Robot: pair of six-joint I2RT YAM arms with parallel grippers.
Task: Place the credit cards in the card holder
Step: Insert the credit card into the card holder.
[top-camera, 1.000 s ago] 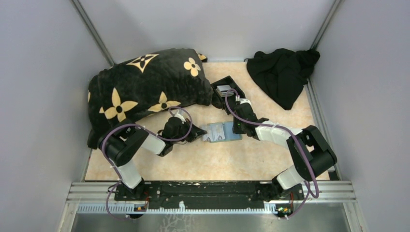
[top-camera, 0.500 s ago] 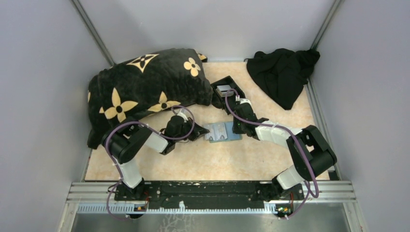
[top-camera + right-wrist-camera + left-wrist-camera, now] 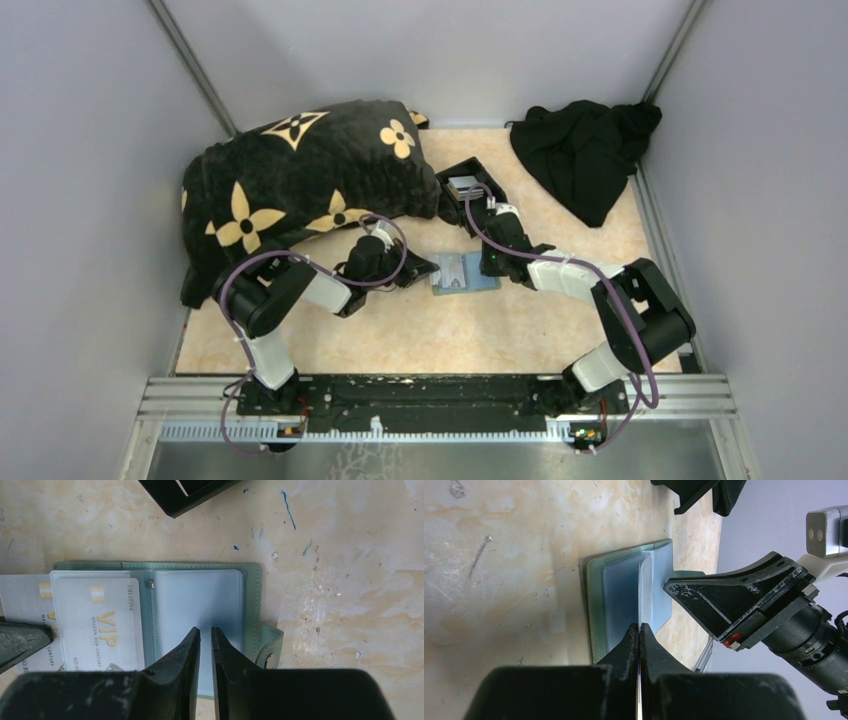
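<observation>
Credit card clenched by its outer end in left gripper, its leading part reaching into the left side of the card holder. The holder lies open and flat on the table, and a VIP card already sits in that side. Right gripper has jaws a slit apart, tips down on the right page, seemingly pinning it. Step in hand: slide the card home. Keep it low and square to the pocket, push slowly rightward, and hold the holder down so it can't skate.

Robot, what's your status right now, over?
Left pincer shut on a card, partly in the card holder. Right pincer resting on its other pocket. Black box beyond, apart.
</observation>
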